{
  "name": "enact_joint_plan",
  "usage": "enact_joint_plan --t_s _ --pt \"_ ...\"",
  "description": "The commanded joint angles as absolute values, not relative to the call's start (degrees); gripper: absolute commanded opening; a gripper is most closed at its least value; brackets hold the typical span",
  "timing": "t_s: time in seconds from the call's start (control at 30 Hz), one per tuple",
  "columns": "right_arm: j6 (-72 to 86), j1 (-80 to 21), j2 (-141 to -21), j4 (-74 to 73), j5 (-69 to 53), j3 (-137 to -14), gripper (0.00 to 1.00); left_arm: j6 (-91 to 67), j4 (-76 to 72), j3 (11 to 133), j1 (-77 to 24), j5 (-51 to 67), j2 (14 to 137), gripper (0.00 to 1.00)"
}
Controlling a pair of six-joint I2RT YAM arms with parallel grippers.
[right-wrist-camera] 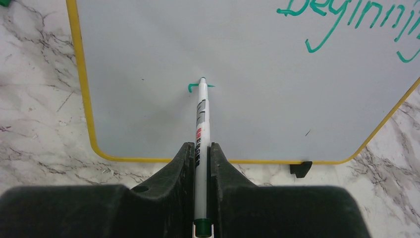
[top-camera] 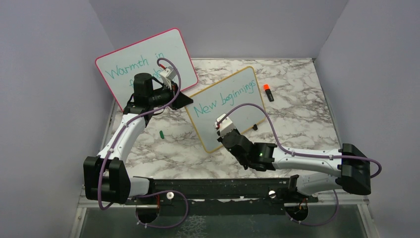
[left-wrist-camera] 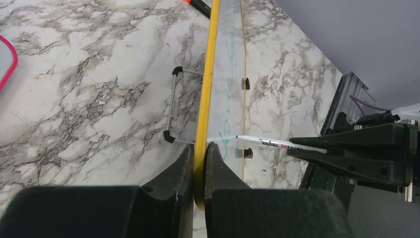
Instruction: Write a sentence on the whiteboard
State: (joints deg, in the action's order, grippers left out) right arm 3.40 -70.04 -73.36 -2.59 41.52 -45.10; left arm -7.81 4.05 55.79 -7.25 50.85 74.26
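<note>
**Teal second line barely begun**

Yellow-framed whiteboard (top-camera: 205, 129) propped on the marble bench (top-camera: 297, 99), edge pinched tight in left fingers (left-wrist-camera: 173, 173). Right fingers (right-wrist-camera: 183, 168) clamped on the marker (right-wrist-camera: 201, 119), tip touching below "New beginnings" (top-camera: 225, 96). Likely risks: pressing too hard, tipping or sliding the board in that pinch; lifting off, breaking the stroke; drifting into the frame.

whiteboard (top-camera: 233, 99), right pincer (top-camera: 221, 134) seemingly against it

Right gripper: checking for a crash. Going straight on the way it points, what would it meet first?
The white face of the yellow-framed whiteboard: the thin white marker in the right gripper touches it at a short teal stroke, so its tip would press in first.
</note>
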Motion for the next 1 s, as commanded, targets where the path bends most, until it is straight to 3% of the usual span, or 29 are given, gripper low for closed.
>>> enact_joint_plan --t_s 0.0,0.97 --pt "3.6 -69.3 -74.4 -1.6 40.0 -47.2 0.00 -3.8 6.2 54.2 -7.2 43.2 74.9 0.00" --pt "8.7 -69.3 -73.2 -11.5 38.5 -44.8 0.00 -3.7 6.3 54.2 -7.2 43.3 75.1 0.00"
